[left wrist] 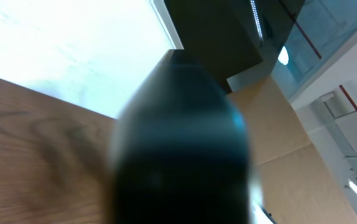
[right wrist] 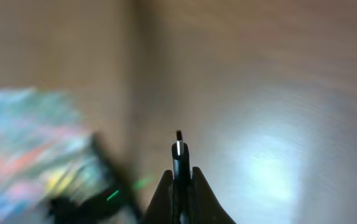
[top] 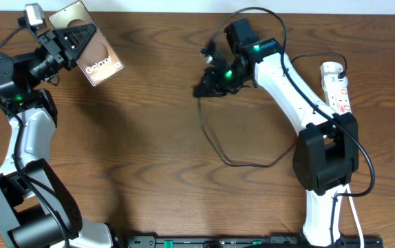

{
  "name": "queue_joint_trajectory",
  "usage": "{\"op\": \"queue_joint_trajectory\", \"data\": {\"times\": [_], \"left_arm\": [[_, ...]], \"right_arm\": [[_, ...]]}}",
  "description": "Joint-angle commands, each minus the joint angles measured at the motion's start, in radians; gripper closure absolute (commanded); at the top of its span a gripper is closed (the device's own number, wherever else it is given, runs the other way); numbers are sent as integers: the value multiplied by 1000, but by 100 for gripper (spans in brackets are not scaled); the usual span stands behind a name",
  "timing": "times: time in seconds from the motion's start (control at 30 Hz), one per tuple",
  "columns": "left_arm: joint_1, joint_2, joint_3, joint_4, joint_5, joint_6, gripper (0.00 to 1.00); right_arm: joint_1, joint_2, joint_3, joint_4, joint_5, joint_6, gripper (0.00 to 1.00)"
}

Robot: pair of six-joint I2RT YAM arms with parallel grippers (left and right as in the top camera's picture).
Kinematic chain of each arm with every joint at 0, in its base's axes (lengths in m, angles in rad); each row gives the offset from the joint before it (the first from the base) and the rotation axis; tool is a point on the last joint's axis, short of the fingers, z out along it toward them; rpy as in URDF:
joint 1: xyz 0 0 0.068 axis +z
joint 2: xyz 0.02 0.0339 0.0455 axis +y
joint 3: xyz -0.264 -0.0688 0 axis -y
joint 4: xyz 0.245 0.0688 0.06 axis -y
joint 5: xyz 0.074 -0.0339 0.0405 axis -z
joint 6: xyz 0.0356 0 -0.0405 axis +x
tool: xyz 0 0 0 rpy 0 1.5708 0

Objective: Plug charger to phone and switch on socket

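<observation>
The phone (top: 100, 63), a glossy brown slab with white "Galaxy" lettering, is lifted at the table's far left with my left gripper (top: 80, 36) shut on it. In the left wrist view the phone (left wrist: 181, 143) is only a dark blur filling the centre and hiding the fingers. Near the table's middle top, my right gripper (top: 206, 86) is shut on the charger's connector end. Its tip (right wrist: 178, 148) pokes out between the black fingers (right wrist: 197, 186). The charger's thin black cable (top: 215, 145) loops down across the wood. The socket (top: 336, 86), a white power strip, lies at the far right.
The right arm's black base joint (top: 325, 162) stands beside the socket, with a white cord (top: 358, 220) running down to the front edge. The left arm's base (top: 18, 207) fills the lower left corner. A black rail (top: 252, 241) runs along the front edge.
</observation>
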Motion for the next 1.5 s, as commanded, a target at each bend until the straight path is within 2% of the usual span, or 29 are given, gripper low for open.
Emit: {"op": "queue_joint_trajectory", "data": {"times": [0.0,0.23,0.7,1.1,1.33,1.47], "left_arm": [[-5,-21,15,16,-2,-21,93],[-64,-21,15,16,-2,-21,93],[-149,-21,15,16,18,-28,93],[-200,-21,15,16,21,-27,92],[-208,-21,15,16,19,-23,93],[-208,-21,15,16,6,-23,92]], "right_arm": [[11,-16,11,4,-444,-229,99],[85,-16,11,96,-612,-250,99],[127,-16,11,164,-685,-241,99],[127,-16,11,260,-685,-149,99],[132,-16,11,426,-685,2,99],[136,-16,11,428,-685,2,99]]}}
